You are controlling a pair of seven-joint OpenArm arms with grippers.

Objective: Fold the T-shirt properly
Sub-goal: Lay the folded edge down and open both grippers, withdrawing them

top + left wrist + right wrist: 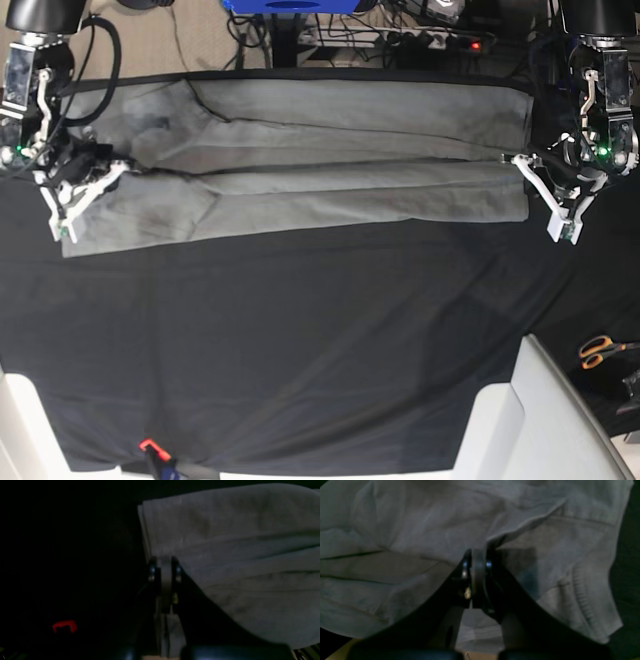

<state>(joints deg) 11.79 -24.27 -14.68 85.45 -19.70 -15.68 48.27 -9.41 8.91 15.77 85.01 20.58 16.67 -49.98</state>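
t-shirt stretched between two closed grippers at the far edge of the worktop

the t-shirt (300, 170) lies on the black cloth (300, 340) that covers the worktop. it occupies the far strip of the cloth, near the far edge in the base view. its long axis runs side to side across that view. the garment is folded lengthwise into a long band; several fold lines run parallel to the long axis.

in the right wrist view a ribbed edge of the t-shirt (585, 597) lies on the side toward the right gripper (477, 555). the opposite end is straight and lies at the left gripper (163, 560).

right gripper (95, 170): at the end of the t-shirt on the left of the base view. the jaws are closed, and a fold of the grey fabric appears to be pinched between them in the right wrist view.

left gripper (520, 160): at the other end of the t-shirt, on the right of the base view. the jaws are closed partway along the layered fabric edge, as seen in the left wrist view.

a pair of scissors (603, 350) with orange handles lies beyond the cloth, nearer the camera than the left gripper. a small red marker (148, 444) sits at the near edge of the cloth, well apart from the t-shirt.

no containers are visible.
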